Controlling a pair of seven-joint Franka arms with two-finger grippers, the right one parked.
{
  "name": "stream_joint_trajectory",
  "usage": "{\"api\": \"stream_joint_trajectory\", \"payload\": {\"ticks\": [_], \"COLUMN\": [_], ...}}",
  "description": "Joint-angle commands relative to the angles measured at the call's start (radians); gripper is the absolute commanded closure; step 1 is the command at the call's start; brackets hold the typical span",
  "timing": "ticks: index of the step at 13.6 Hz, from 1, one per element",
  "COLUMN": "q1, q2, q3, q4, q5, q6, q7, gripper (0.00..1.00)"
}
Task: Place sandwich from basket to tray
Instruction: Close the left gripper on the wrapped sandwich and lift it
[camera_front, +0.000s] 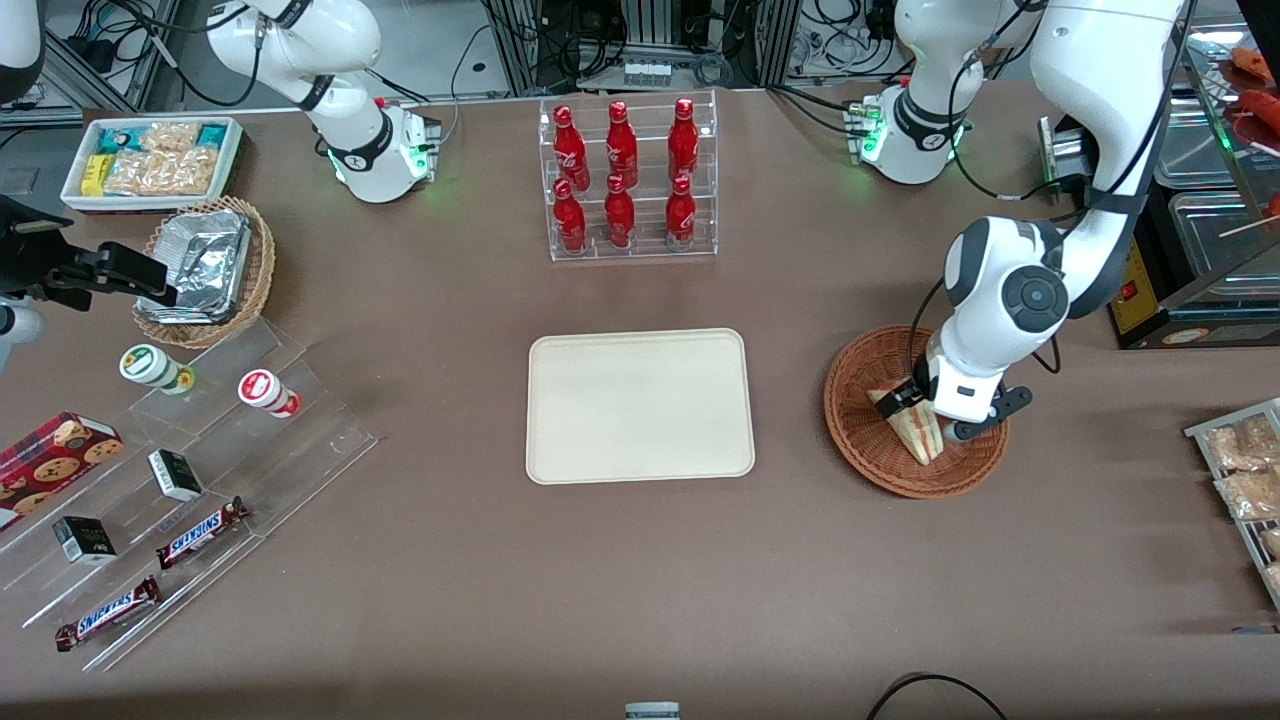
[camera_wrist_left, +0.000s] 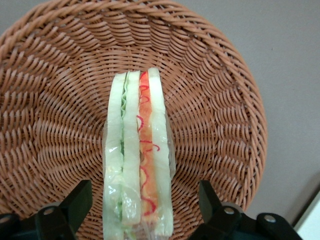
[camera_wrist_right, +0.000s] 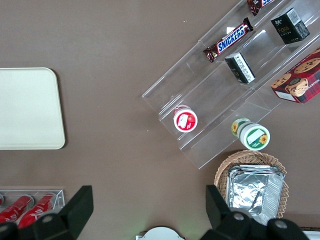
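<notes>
Pale bread with red, orange and green layers marks the sandwich (camera_wrist_left: 137, 160), lying in the reddish-brown wicker basket (camera_front: 858, 378) toward the working arm's end of the tabletop (camera_front: 640, 580). My jaws (camera_wrist_left: 140, 207) hang low over it, spread wide, one dark finger (camera_wrist_left: 75, 202) on each side of the wedge and neither one touching the wrap. Seen from the front, my gripper sits just above the basket's middle. The cream-beige tray (camera_front: 640, 405) lies bare beside the basket, near the tabletop's centre. A clear rack of red bottles (camera_front: 625, 180) stands farther from the front camera than the tray.
</notes>
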Motion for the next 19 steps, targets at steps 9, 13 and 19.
{"api": "stream_joint_trajectory", "payload": {"ticks": [9,13,19], "q1": [-0.005,-0.072,-0.255], "q2": [-0.053,-0.023,0.199], "q3": [-0.010,-0.026,-0.053], "q4": [0.153,0.319,0.575], "q5": [0.043,0.032,0.026], "q6": [-0.235,-0.370,-0.471], "q7": [-0.002,0.012,0.080], "gripper": [1.00,1.00,1.00]}}
